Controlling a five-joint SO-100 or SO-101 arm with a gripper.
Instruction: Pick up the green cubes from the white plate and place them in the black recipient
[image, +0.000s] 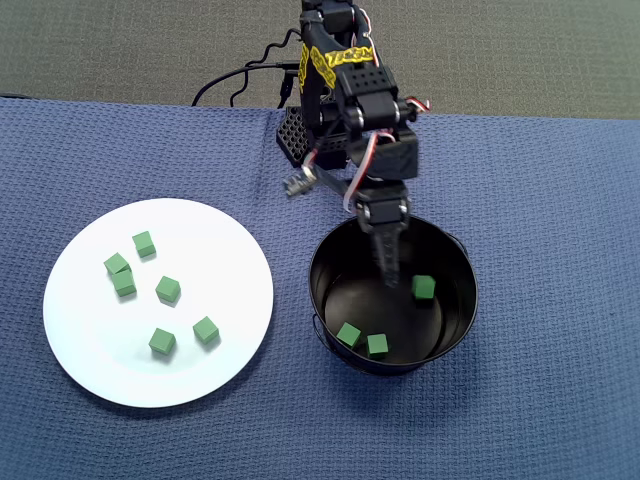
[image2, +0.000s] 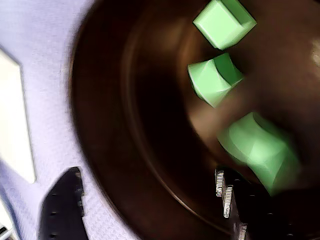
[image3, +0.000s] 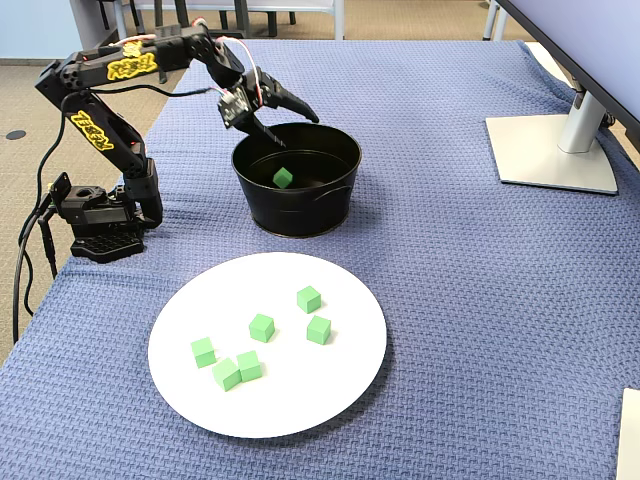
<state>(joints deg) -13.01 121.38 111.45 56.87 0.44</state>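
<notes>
Six green cubes (image: 167, 290) lie on the white plate (image: 90, 370), loosely grouped about its middle, two of them touching toward the plate's left side in the overhead view. Three more cubes (image: 362, 340) are already in the black recipient (image: 455, 255): two side by side near the wall nearest the bottom edge of the overhead view, a third apart by the right-hand wall. In the wrist view that third one is smeared, which suggests it was just dropped and may be moving. So roughly a third of the job looks done, with six cubes left to carry over.

The gripper (image3: 290, 122) hangs over the pot's rim on the arm's side, its jaws spread apart and holding nothing. Plate and pot sit close together on the blue cloth (image: 560, 200) covering the table, the plate toward its left edge in the overhead view.
</notes>
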